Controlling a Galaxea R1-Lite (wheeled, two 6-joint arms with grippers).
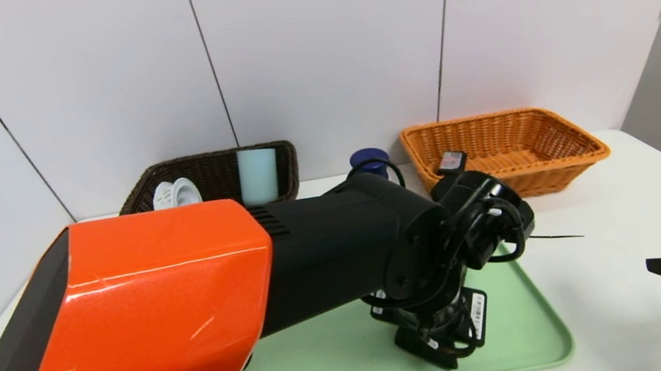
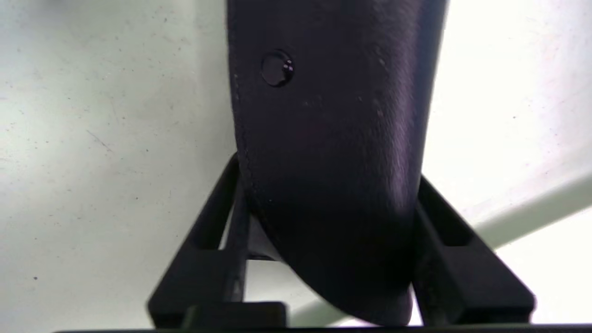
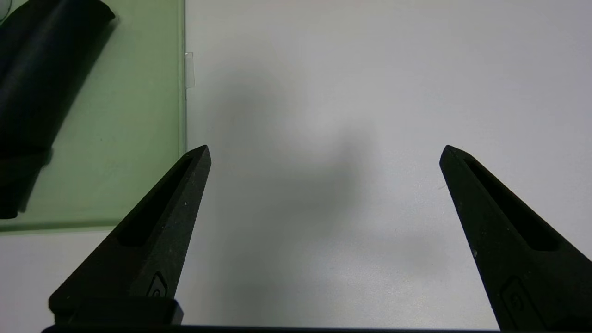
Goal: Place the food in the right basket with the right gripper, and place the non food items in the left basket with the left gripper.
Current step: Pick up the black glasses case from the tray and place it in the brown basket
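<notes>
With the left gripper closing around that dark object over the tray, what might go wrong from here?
1. The left gripper is closing around the dark, smooth, rounded black object close to one end, so it may swing or slip when lifted.
2. The dark brown wicker basket already holds a pale blue cylinder and a white ribbed plastic piece, so a drop may land on them.
3. The head view's sight of the pale green tray is largely blocked by the left arm.

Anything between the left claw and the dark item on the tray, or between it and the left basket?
Nothing visible. The left claw straddles the dark object, and no obstacle shows toward the brown basket, though the arm hides part of the way.
</notes>
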